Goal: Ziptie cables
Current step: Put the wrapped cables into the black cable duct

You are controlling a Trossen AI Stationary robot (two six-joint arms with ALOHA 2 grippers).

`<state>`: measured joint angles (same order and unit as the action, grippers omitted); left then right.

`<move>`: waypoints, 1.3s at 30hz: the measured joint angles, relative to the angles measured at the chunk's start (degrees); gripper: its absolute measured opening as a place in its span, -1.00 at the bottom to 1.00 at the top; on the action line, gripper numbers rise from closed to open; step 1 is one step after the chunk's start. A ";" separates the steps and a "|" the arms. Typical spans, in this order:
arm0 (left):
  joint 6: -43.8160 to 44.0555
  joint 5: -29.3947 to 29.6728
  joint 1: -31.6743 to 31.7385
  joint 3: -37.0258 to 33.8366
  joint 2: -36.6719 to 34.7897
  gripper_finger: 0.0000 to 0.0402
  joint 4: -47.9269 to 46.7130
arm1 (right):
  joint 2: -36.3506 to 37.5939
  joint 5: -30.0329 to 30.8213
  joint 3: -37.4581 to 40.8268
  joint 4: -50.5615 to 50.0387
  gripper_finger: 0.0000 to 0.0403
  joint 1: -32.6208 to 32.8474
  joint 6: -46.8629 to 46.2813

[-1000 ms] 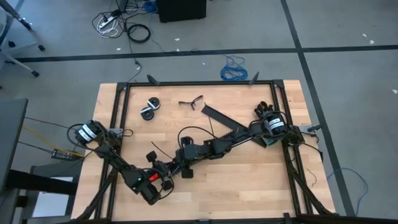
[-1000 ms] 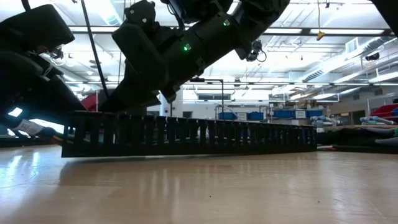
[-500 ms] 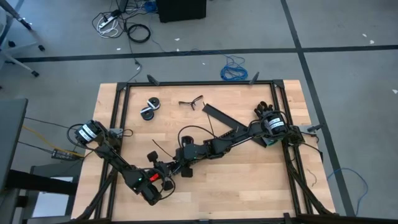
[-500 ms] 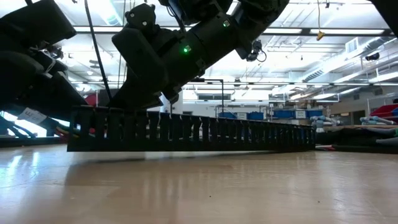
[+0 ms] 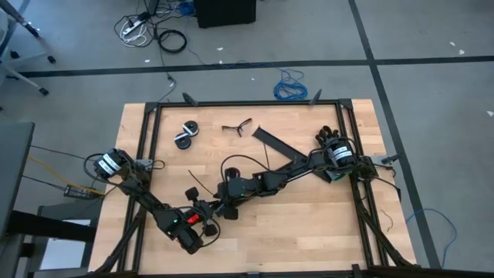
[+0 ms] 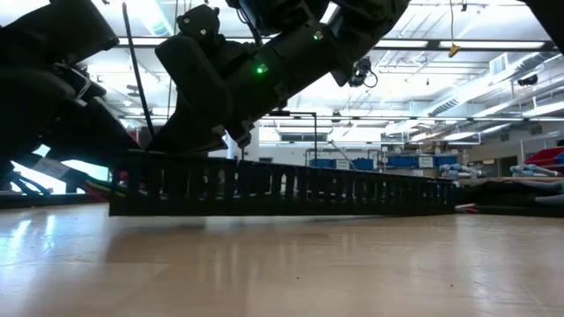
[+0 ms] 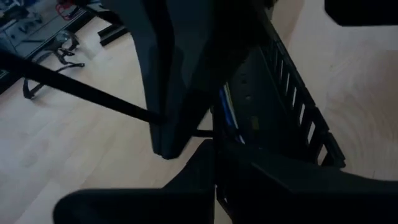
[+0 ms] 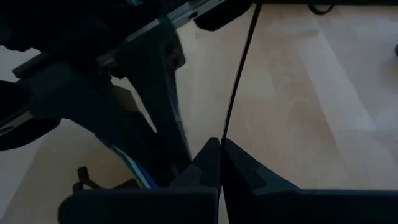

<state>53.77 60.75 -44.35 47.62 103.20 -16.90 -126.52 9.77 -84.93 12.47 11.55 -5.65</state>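
The right gripper point(image 5: 225, 207) reaches in from 3 o'clock to a spot a little toward 7 o'clock of the table's point(image 5: 324, 224) middle. In the right wrist view its fingers point(image 8: 245, 174) are clenched on a ziptie point(image 8: 238, 74), a needle-thin black strip that rises straight out of the pinch. From above, the same ziptie point(image 5: 196, 184) has its long axis running from 11 o'clock to 5 o'clock. Its free end points to 11 o'clock and its other end goes in under the grippers.

The left gripper point(image 5: 207, 218) comes in from 9 o'clock and sits just beside the right one, on its 7 o'clock side. In the left wrist view its fingers point(image 7: 273, 180) are pressed together. A thin dark line reaches their tips, possibly the ziptie, but the view is too dark to be sure.

Of the cables point(image 8: 138, 169), only a few blue and pale strands show, tucked between the two grippers against a wide perforated strip point(image 7: 292, 106). Their direction cannot be read. That strip point(image 5: 274, 144) has its long axis running from 10 o'clock to 4 o'clock, passing under the right arm.
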 joint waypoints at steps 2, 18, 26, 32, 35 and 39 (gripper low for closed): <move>-0.82 -0.14 0.23 0.00 0.00 -1.00 0.07 | 0.00 -0.10 0.00 -0.53 -1.00 0.00 -0.35; -0.76 -0.25 0.29 -0.06 -0.01 -1.00 0.18 | 0.81 -7.64 -0.72 -5.20 -0.08 -1.98 -0.58; 3.12 -0.88 0.44 -0.15 -0.02 -1.00 -5.08 | 7.68 -15.13 -2.14 -13.32 0.27 -2.96 -1.58; 8.12 -4.98 -0.20 -0.15 -0.10 -1.00 -10.79 | 13.52 -12.99 -1.97 -28.18 0.27 -1.58 -1.61; 8.16 -5.19 -1.31 -0.13 -0.11 -0.99 -11.00 | 16.65 -8.33 -0.67 -33.77 0.24 -0.60 -1.34; 6.34 -6.71 -2.27 -0.11 -0.11 -0.82 -10.88 | 20.43 -2.02 2.15 -38.52 0.20 0.09 -1.83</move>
<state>60.12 54.05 -46.62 47.51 103.09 -27.78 -106.09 7.75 -82.77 -26.05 11.64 -7.48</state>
